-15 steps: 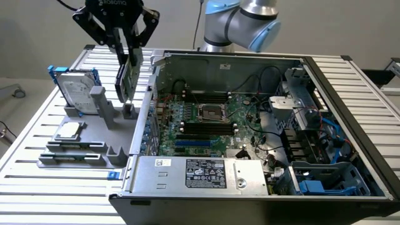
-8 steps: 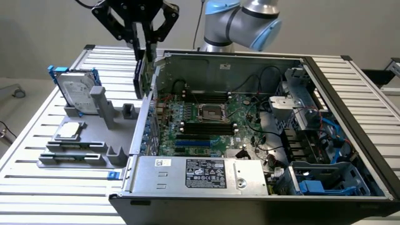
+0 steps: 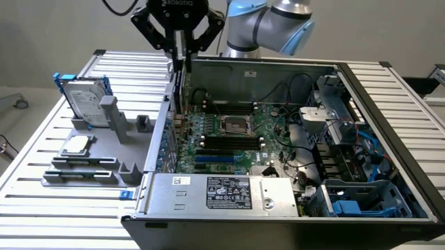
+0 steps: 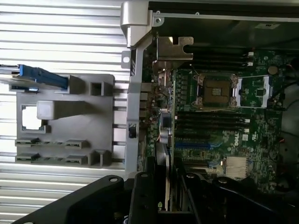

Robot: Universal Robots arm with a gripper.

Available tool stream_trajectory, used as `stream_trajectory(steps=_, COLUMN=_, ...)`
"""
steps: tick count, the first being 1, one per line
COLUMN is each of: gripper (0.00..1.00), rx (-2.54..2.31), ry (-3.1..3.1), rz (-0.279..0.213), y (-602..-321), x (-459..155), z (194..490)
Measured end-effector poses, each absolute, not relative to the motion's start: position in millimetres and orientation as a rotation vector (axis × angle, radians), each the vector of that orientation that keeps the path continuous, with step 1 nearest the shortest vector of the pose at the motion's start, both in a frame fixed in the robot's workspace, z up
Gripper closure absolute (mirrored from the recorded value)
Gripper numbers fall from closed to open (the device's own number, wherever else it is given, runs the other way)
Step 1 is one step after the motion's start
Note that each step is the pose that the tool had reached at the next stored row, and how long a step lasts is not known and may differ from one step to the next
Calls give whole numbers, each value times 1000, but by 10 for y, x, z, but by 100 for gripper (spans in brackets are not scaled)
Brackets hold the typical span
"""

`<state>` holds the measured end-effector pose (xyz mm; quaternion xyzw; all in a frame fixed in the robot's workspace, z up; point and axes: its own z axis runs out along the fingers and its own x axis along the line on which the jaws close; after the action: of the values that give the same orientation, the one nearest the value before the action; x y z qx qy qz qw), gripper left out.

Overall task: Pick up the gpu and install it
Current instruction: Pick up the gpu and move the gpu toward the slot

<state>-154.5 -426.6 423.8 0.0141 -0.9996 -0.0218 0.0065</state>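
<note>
- It looked like a robotics lab or test bench: a robot arm (image 3: 278, 23) stood at a slatted aluminium table (image 3: 41, 208).
- An open computer case (image 3: 278, 229) lay there, motherboard (image 3: 264, 122) bare.
- A grey fixture (image 3: 104, 151) held loose parts before plain walls (image 3: 41, 31).

Desk (image 3: 41, 156) finished silver, ribbed in stripes. Fixture (image 3: 104, 156) moulded grey. Hard drive (image 3: 87, 99) silver, framed blue. Motherboard (image 3: 236, 130) coated green. Tool (image 3: 182, 61) finished black. gpu (image 4: 166, 126) bracketed silver.

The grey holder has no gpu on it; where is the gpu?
The gpu is held edge-on in the end effector, just inside the open case's wall on the exterior view's left, over the motherboard's edge beside the grey holder.
</note>
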Motion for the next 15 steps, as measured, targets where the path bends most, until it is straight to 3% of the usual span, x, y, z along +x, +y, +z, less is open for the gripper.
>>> stream_trajectory(steps=15, gripper=74, rx=44, ry=-3128, rz=-67, y=-4107, x=-860, z=3964)
